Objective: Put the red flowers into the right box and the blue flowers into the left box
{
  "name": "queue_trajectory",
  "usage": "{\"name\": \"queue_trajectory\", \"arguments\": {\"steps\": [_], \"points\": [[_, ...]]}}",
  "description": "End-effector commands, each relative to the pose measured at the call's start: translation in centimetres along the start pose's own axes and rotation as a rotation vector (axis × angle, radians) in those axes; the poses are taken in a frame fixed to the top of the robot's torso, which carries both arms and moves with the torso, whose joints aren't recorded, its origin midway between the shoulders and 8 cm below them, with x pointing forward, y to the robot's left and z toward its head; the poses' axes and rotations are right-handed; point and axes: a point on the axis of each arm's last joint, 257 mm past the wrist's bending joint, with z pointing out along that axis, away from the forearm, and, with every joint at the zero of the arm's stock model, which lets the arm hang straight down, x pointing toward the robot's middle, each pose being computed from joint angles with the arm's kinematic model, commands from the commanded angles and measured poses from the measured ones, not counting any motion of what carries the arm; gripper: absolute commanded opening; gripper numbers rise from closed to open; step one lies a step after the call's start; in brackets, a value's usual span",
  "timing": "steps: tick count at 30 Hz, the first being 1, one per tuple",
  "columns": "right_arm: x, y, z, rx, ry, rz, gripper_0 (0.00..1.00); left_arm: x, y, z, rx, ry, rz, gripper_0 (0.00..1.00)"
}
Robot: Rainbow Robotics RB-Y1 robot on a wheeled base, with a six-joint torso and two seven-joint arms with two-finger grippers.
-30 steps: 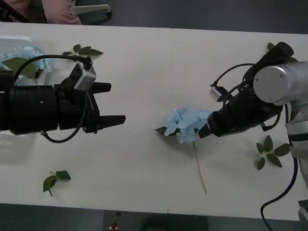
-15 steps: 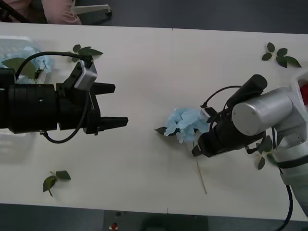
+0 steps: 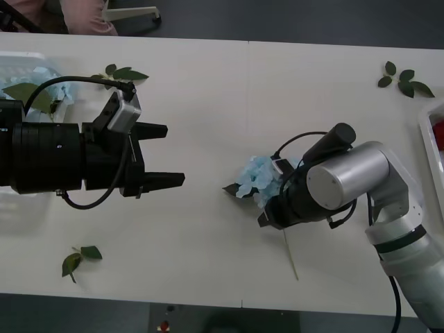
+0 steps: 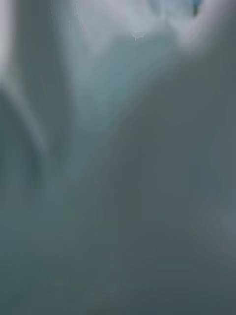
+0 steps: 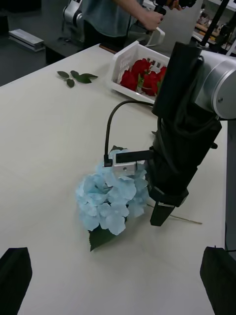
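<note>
One blue hydrangea (image 5: 112, 202) lies mid-table under the right gripper (image 5: 161, 211), whose finger state I cannot tell, while the left gripper (image 3: 161, 155) waits open; red roses (image 5: 142, 79) already fill the right box (image 5: 123, 56), so this seems left

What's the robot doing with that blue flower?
The right gripper is down at a blue hydrangea lying mid-table, next to where its stem starts. The left gripper waits open, pointing at it. More blue flowers lie in the left box, and red roses in the right box.
</note>
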Motion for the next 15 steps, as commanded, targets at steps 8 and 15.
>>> {"name": "queue_trajectory", "arguments": {"steps": [8,15], "points": [[0.4,0.2,0.7,0.011,-0.002,0.051,1.00,-1.3,-0.6,0.0,0.014,-0.011,0.039,1.00],[0.5,0.1,1.5,0.011,-0.004,0.056,1.00,-1.3,-0.6,0.0,0.014,-0.011,0.039,1.00]]}}
